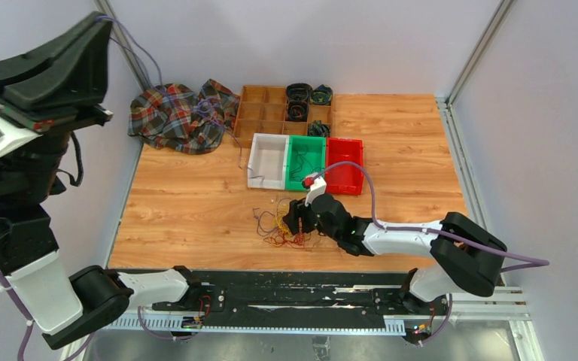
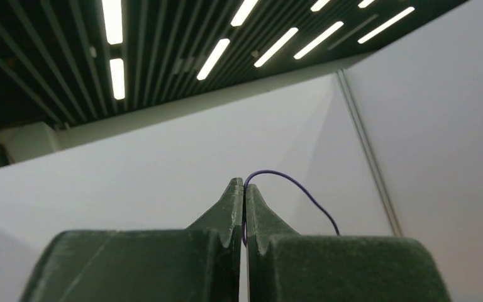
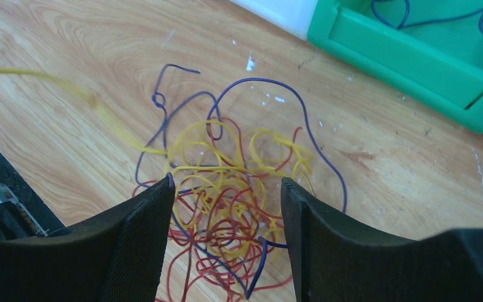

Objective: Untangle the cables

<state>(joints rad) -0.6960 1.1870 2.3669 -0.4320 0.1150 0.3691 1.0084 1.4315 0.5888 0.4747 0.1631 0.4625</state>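
Note:
The cables point(image 1: 278, 228) are a tangle of yellow, red and dark blue strands on the wooden table. In the right wrist view the tangle point(image 3: 239, 207) lies between and just beyond my fingers. My right gripper point(image 1: 292, 218) is open low over it point(image 3: 226, 189), and one yellow strand point(image 3: 38, 75) runs off to the left. My left gripper point(image 1: 105, 26) is raised high at the far left, pointing up. In the left wrist view it point(image 2: 244, 189) is shut on a thin purple wire point(image 2: 295, 184) that arcs off to the right.
White point(image 1: 254, 162), green point(image 1: 305, 186) and red point(image 1: 344, 188) bins stand side by side behind the tangle. The green bin point(image 3: 402, 60) holds a blue wire point(image 3: 440, 22). A wooden organiser point(image 1: 263, 113) with black coils and a plaid cloth point(image 1: 177, 116) lie at the back.

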